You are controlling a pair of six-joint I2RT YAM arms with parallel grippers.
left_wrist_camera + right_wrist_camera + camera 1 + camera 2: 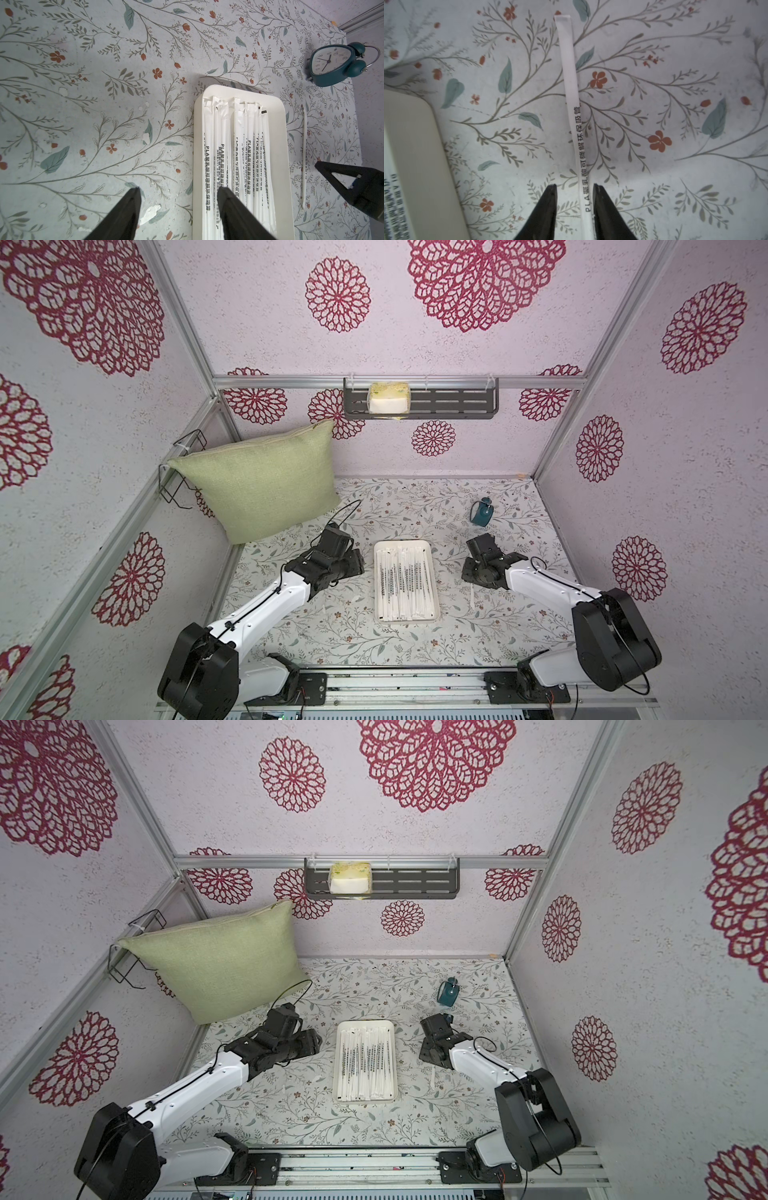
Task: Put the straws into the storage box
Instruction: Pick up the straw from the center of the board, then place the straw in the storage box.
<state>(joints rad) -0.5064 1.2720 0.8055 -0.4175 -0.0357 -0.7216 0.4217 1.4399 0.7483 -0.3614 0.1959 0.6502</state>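
Left jaws hang spread wide and empty, just left of the storage box (197, 145) on the worktop (332, 639). In the centre, the straws (401, 585) lie packed lengthwise inside it. Right of the box, one loose straw (572, 83) lies flat, with the right jaws parted astride its printed stretch, not yet pinching. It looks featherlight, slick-wrapped and crushable. A gentle pinch near mid-length should stop it swinging.

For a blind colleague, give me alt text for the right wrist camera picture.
One paper-wrapped straw lies on the floral tabletop, running between the right gripper's parted black jaws. A corner of the white storage box shows nearby.
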